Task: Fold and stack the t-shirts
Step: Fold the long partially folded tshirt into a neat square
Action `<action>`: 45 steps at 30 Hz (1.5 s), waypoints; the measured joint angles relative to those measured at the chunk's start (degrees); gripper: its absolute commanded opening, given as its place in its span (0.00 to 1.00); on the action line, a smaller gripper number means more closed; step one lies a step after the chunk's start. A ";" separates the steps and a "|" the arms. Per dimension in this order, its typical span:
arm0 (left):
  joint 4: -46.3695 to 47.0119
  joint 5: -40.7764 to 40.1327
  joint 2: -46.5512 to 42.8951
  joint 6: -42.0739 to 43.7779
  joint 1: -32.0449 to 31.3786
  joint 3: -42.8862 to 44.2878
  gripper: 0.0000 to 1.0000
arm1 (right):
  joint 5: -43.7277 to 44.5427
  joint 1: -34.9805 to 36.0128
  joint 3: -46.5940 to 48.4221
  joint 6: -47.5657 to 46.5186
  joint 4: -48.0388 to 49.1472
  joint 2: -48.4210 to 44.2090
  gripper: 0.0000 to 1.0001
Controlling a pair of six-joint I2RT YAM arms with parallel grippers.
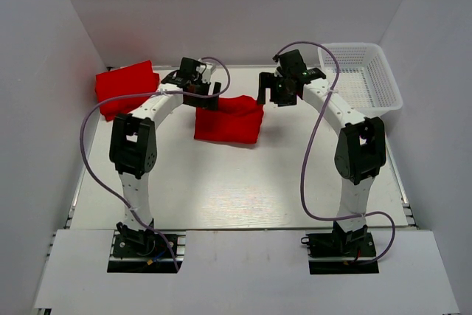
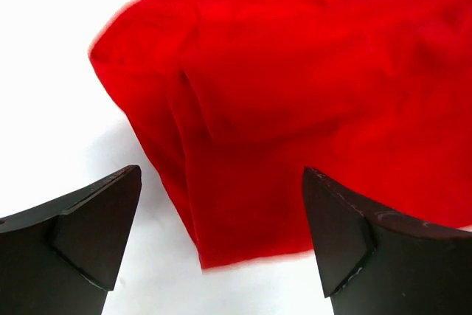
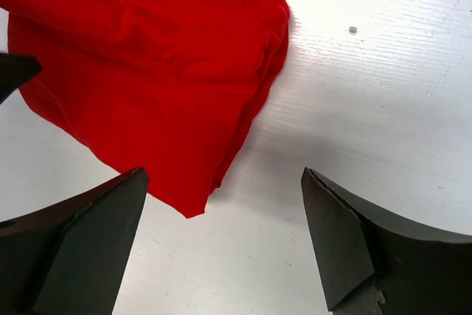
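Note:
A folded red t-shirt [image 1: 228, 119] lies at the middle of the table. It fills the upper part of the left wrist view [image 2: 310, 94] and the upper left of the right wrist view [image 3: 147, 71]. A second folded red t-shirt [image 1: 127, 88] rests at the back left. My left gripper [image 1: 203, 97] hovers over the middle shirt's left back corner, open and empty [image 2: 221, 234], with a hem corner showing between its fingers. My right gripper [image 1: 270, 94] hangs just off the shirt's right back corner, also open and empty [image 3: 221, 234], above bare table beside a cloth corner.
A white mesh basket [image 1: 365, 75] stands at the back right with nothing visible inside it. White walls enclose the table on the left, back and right. Purple cables loop from both arms over the table's near half.

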 measured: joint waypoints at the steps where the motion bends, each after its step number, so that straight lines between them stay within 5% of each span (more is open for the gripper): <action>1: 0.22 -0.44 0.98 -0.31 0.00 0.85 1.00 | 0.00 0.00 0.00 0.00 0.02 0.00 0.90; 11: 2.93 -6.54 16.94 -7.54 1.27 15.10 1.00 | 0.55 -0.26 0.09 -0.17 -0.17 0.02 0.90; 20: 0.13 -8.90 20.98 -14.60 2.71 21.20 1.00 | 0.63 -0.48 0.61 -0.13 -0.61 0.33 0.90; 26: -0.92 -9.97 17.79 -15.54 2.82 19.08 1.00 | 0.63 -0.46 0.55 -0.15 -0.61 0.33 0.90; 37: 1.01 -10.08 -1.88 -13.92 3.15 3.80 1.00 | 0.68 -0.48 -4.74 -0.44 0.07 -3.89 0.90; 45: 3.87 -3.98 -2.47 -12.00 3.45 -4.42 1.00 | 0.68 -0.48 -5.60 -1.07 0.46 -4.63 0.90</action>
